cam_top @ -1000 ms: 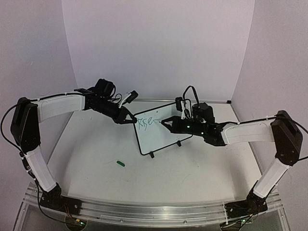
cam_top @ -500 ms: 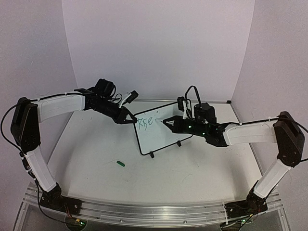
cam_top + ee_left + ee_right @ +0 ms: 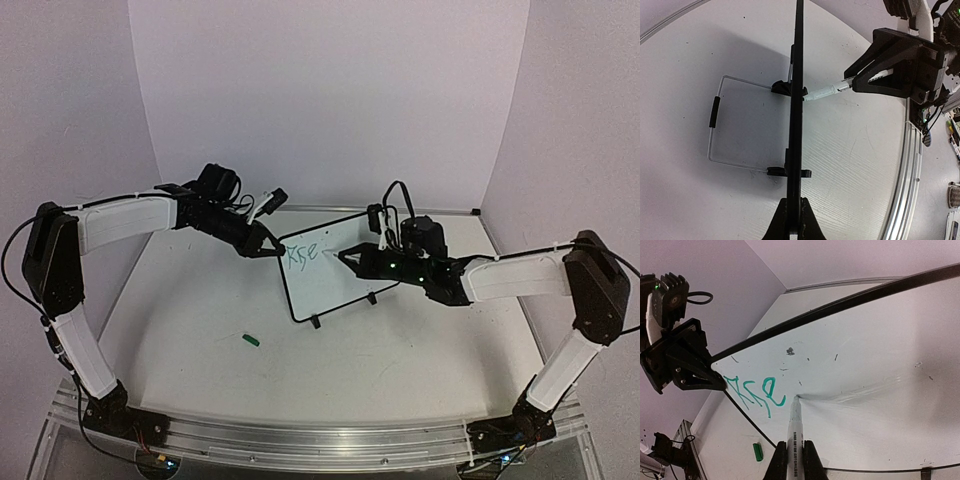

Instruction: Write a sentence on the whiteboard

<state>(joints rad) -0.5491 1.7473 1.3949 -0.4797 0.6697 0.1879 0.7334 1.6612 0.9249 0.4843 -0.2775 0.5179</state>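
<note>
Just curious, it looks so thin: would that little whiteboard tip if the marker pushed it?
Probably, alone: the whiteboard rests on a thin wire stand. It looks stiff and light, likely why the left fingers pinch its edge.

The white table [image 3: 200, 330] shows faint scratches and specks. A whiteboard [image 3: 335, 280] stands on it near the middle on two small black feet [image 3: 315, 322]. A thin wire prop [image 3: 715, 112] rests on the tabletop behind the board. A small green cap [image 3: 250, 340] lies loose on the bare surface, nearer the front and to the board's left, apart from it. A metal rail [image 3: 300, 440] runs along the near edge.
</note>
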